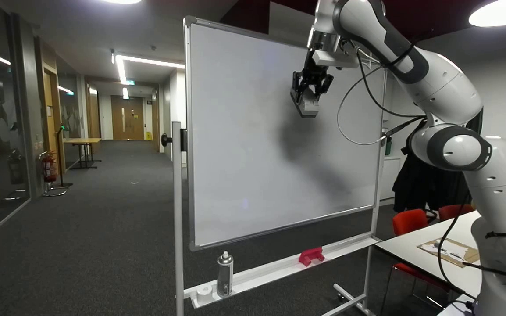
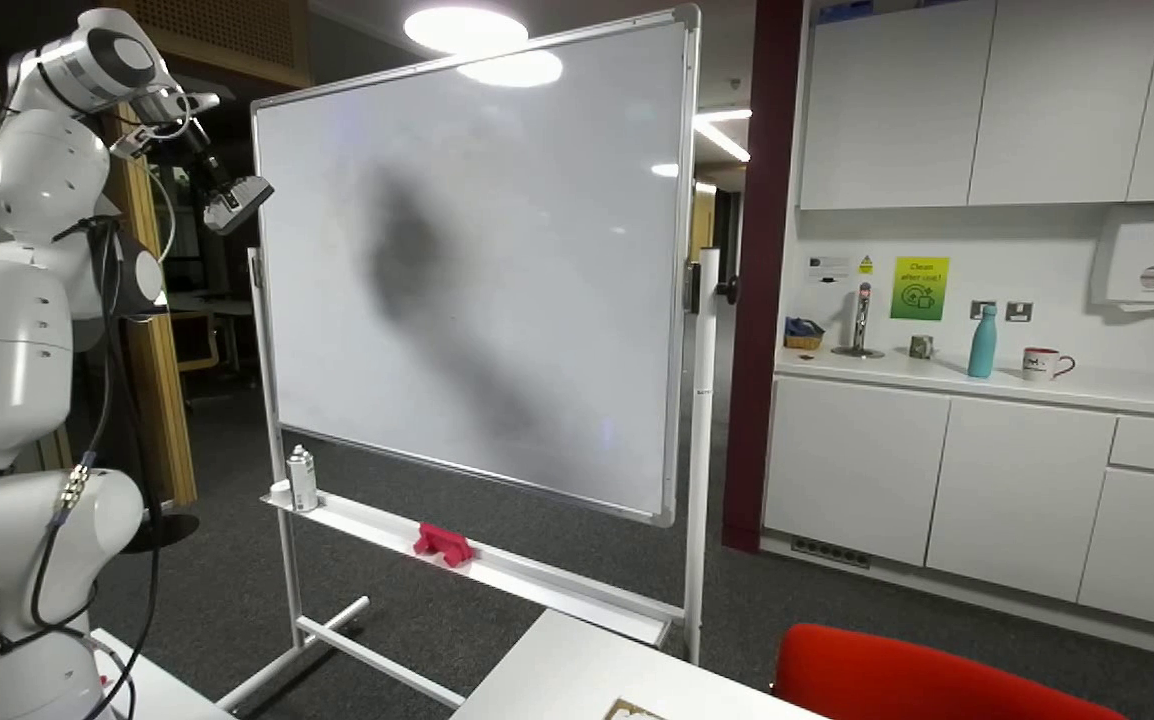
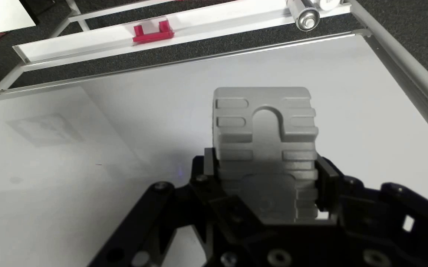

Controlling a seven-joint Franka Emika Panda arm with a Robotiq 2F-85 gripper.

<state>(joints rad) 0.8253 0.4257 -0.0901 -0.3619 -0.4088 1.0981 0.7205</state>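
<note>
In front of the whiteboard [image 1: 248, 145], apart from its surface: grey ribbed block [image 1: 309, 105], pinched from both sides by the end effector [image 3: 267, 167]. Only the wrist view shows the block's arched recess [image 3: 267, 131]. Blurry shadow [image 2: 402, 240] on the whiteboard in both exterior views. Below it, all views: red bracket [image 1: 311, 255], spray can [image 1: 225, 274], white roll [image 1: 204, 292] beside the can. Fire extinguisher [image 1: 49, 167] only in an exterior view; mug [image 2: 1040, 365] on worktop [image 2: 1127, 392] only in an exterior view.
</note>
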